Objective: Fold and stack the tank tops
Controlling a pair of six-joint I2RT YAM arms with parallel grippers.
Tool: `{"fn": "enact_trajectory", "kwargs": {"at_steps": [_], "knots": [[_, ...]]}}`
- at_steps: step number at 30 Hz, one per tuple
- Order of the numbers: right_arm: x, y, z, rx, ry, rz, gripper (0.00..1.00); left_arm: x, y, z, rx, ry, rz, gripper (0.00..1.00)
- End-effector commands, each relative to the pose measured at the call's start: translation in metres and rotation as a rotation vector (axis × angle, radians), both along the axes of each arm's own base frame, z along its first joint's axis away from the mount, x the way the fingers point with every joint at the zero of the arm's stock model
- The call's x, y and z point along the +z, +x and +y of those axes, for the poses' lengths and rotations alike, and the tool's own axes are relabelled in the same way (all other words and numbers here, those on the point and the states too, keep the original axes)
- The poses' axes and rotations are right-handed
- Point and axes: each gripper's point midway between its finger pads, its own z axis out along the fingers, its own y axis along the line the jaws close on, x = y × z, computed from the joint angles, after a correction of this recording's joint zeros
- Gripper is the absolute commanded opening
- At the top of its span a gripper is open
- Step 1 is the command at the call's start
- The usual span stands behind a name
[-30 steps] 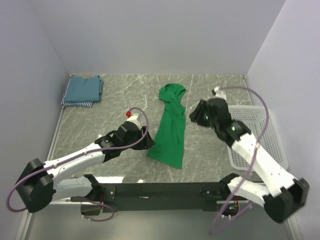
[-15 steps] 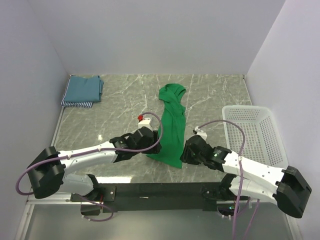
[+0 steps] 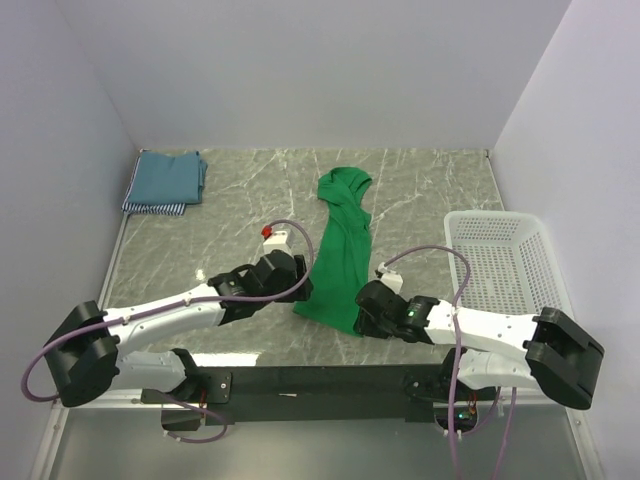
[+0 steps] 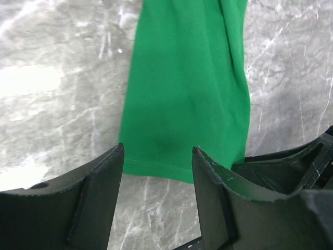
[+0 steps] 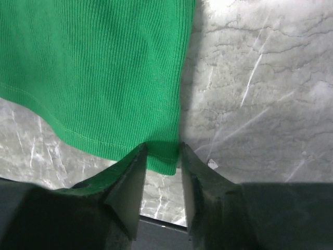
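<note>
The green tank top (image 3: 340, 250) lies as a long strip across the middle of the table, neckline at the far end, hem towards me. My left gripper (image 3: 299, 290) is open just short of the hem's left corner; in its wrist view the hem (image 4: 156, 166) runs across the gap of the left gripper (image 4: 157, 152). My right gripper (image 3: 364, 313) is low at the hem's right corner. In its wrist view the right gripper (image 5: 162, 149) stands open with the corner of the green cloth (image 5: 165, 161) between its fingertips. The teal top (image 3: 167, 177) lies folded on the striped one (image 3: 155, 208) at the back left.
A white mesh basket (image 3: 510, 270) stands at the right edge of the table, just behind my right arm. Grey walls close in the back and both sides. My right gripper's black body (image 4: 291, 164) shows at the right of the left wrist view.
My right arm has come down from beside the basket to the hem's right corner. My left gripper has stayed near the hem's left corner.
</note>
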Motion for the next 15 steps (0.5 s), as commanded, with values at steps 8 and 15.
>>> {"fn": "enact_trajectory", "kwargs": {"at_steps": [8, 15], "knots": [[0.053, 0.034, 0.013, -0.038, -0.005, -0.144, 0.0, 0.007, -0.001, 0.012, 0.023, -0.046, -0.015, 0.61], [0.22, 0.093, 0.01, -0.103, 0.07, -0.443, 0.0, 0.012, 0.0, 0.012, 0.01, -0.115, -0.011, 0.58]]}}
